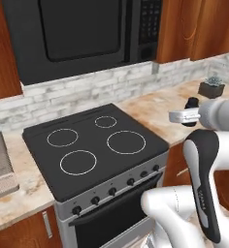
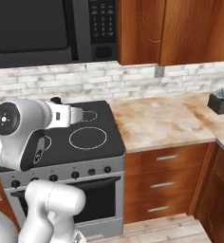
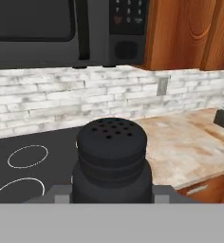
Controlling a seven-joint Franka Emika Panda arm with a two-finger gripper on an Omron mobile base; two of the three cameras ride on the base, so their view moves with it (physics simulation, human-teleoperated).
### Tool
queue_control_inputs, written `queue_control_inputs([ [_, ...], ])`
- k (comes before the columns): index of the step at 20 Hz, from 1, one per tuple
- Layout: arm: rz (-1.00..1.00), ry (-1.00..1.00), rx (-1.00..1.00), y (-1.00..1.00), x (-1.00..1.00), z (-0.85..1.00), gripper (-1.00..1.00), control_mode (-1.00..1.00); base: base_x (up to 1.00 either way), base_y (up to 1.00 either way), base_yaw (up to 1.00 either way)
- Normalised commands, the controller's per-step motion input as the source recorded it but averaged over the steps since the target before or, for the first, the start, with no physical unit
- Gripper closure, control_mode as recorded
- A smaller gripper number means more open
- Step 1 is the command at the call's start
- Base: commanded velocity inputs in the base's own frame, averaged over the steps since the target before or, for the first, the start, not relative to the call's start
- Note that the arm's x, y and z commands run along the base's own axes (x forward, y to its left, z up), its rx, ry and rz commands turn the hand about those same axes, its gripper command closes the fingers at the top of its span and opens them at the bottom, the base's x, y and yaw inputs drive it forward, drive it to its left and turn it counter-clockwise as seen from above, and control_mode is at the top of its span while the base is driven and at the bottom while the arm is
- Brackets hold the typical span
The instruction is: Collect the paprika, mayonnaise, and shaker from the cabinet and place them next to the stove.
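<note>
Shaker point(image 3: 112, 159) held upright in closed gripper point(image 1: 190, 112), in front of stove and counter; set-down lies ahead, on counter point(image 2: 156, 121) just R of stove point(image 1: 94, 145).

A home kitchen: stove point(image 1: 94, 145), microwave point(image 1: 82, 31) above, marble-look counter point(image 2: 161, 121), brick-tile backsplash point(image 2: 85, 78), wood cabinets point(image 2: 171, 28).

Tool point(image 1: 190, 115) shut on black shaker point(image 1: 191, 102) in front of stove point(image 1: 94, 145), short of counter.

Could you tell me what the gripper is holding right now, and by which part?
The gripper is shut on the black shaker, gripping its lower body, with the perforated top standing free above the fingers.
</note>
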Motion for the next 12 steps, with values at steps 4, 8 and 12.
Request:
queue_control_inputs([
  [4,0.00,0.00,0.00,0.00,0.00,0.00,1.00,1.00,0.33,-0.72,0.39],
  [8,0.00,0.00,0.00,0.00,0.00,0.00,1.00,1.00,0.52,-0.51,0.44],
  [12,0.00,0.00,0.00,0.00,0.00,0.00,1.00,1.00,0.61,-0.30,0.52],
])
